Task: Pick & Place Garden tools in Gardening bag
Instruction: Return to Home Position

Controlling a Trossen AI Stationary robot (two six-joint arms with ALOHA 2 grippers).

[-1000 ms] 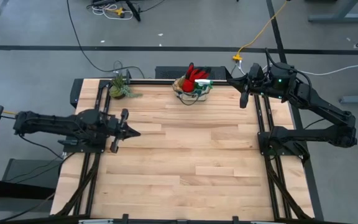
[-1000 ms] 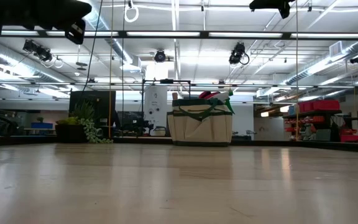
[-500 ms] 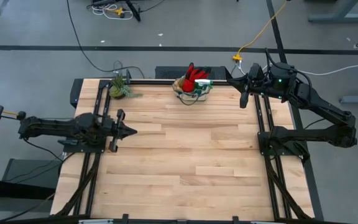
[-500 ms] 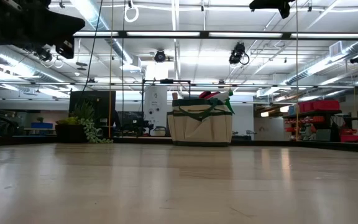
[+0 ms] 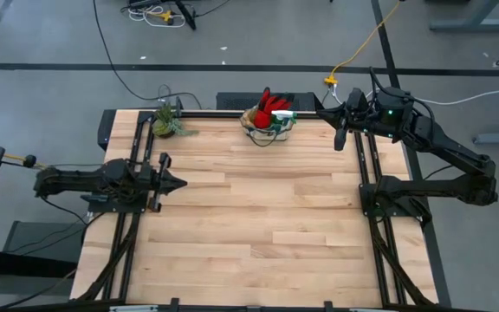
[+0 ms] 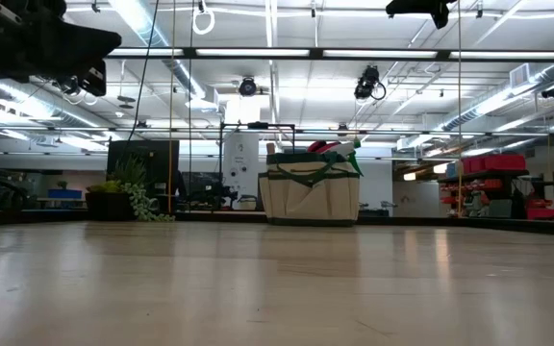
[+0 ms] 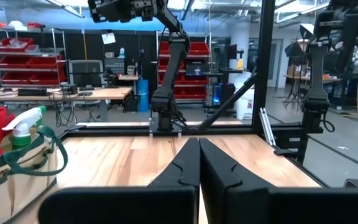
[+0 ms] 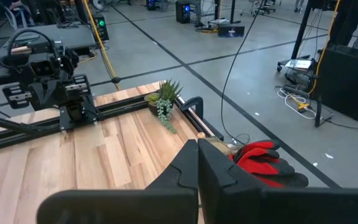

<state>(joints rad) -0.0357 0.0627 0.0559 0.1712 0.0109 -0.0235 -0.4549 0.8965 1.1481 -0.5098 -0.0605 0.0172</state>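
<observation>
Wood-slat table, lab floor all round.

Left gripper hangs by the table's left edge, pointing across the table. In the left wrist view its fingers press flat together with nothing between them. Right gripper sits at the far right corner, pointing along the far edge. Its fingers are also closed tight and empty.

Bag stands upright at the far edge, a short way ahead of the right gripper's tip. It is well apart from my left gripper, ahead of it and off toward the far side. Its long axis runs along the far edge. Glove sticks out of the bag's top, fingers pointing up and away from the table.

View notes:
- Low view alone shows the bag side-on, with its green straps draped over the front.
- Left wrist view shows a spray bottle upright at the bag's end nearest the right gripper, nozzle pointing away from the bag.
- Right wrist view shows the glove clearly. My own fingers hide most of the bag.

Plant stands beyond the bag from the right gripper, at the far left corner.
</observation>
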